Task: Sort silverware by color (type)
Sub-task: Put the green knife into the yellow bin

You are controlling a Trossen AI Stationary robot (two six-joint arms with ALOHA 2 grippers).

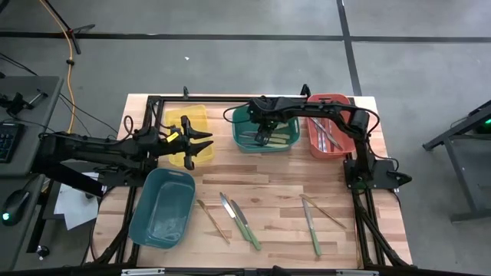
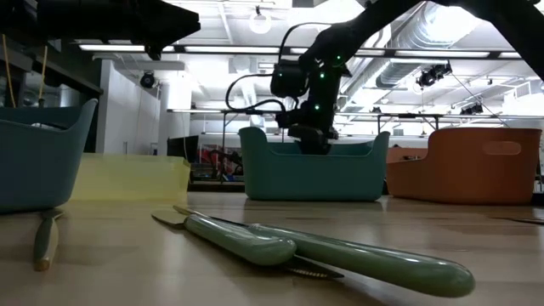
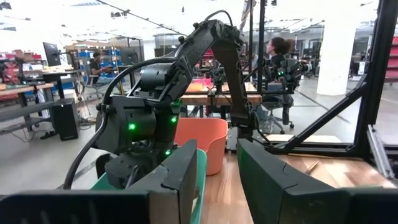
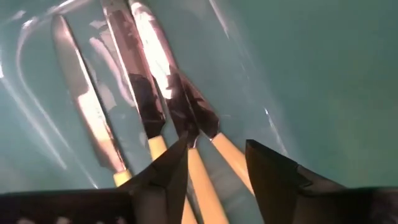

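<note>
From above, I see the right gripper (image 1: 265, 136) down inside the green bin (image 1: 265, 129) at the table's far edge, over several utensils lying there. The red bin (image 1: 328, 136) near the far right corner holds silver pieces; the yellow bin (image 1: 186, 133) sits by the left gripper (image 1: 205, 144), whose fingers stand apart, holding nothing. The teal bin (image 1: 163, 207) sits near the left edge. Loose silverware (image 1: 244, 222) lies along the near edge.

Low down, two green-handled knives (image 2: 340, 253) fill the foreground.

My right wrist camera shows cream-handled knives (image 4: 149, 93) on the bin floor, fingers (image 4: 270, 168) parted, gripping nothing.
</note>
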